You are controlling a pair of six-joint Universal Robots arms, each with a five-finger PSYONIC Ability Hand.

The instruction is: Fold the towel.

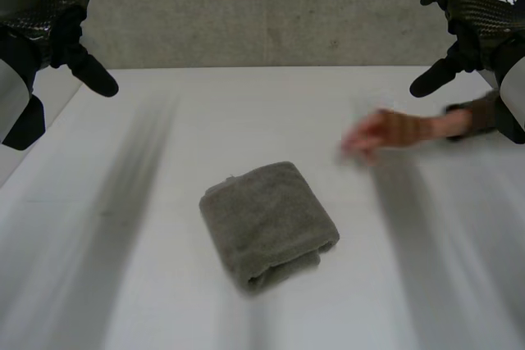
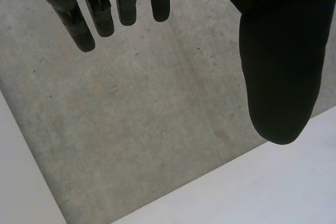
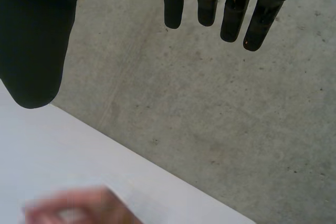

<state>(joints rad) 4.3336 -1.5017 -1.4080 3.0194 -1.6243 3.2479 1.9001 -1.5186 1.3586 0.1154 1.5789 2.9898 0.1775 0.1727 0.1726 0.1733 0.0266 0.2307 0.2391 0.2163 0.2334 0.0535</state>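
Left hand (image 1: 43,4) and right hand (image 1: 490,7) both up off the table (image 1: 123,272), fingers loose, holding nothing.
Towel (image 1: 267,223) lies folded mid-table; person's hand (image 1: 390,130) hovers apart from it.

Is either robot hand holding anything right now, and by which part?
Nothing is held. The left hand and the right hand are both open and empty, well apart from the folded towel on the table.
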